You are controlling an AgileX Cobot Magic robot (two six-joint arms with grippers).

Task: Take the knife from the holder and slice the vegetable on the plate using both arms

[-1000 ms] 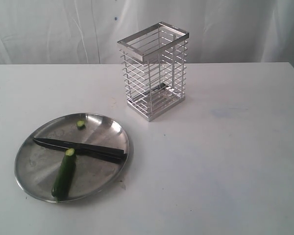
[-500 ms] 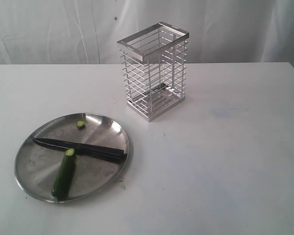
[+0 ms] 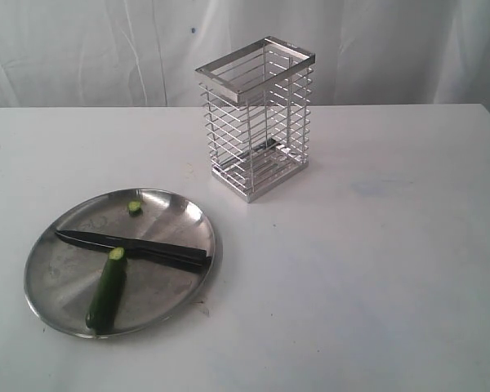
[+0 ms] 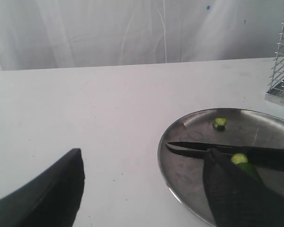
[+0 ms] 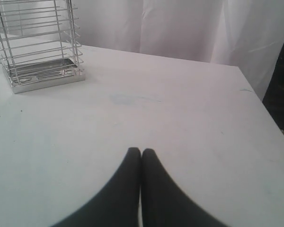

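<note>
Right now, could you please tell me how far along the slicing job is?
Done: the knife is out of the holder and lies across the plate; a small end piece sits apart from the vegetable, whose cut end shows pale. In hand: nothing; the left gripper is open and empty, the right gripper shut on nothing. Left: seemingly nothing, unless more slices are wanted.

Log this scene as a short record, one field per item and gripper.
knife: lying across plate
vegetable: on plate, cut end by knife
cut piece: on plate, apart, beyond knife
holder: upright, no knife inside
left gripper: open, empty
right gripper: shut, empty
</note>
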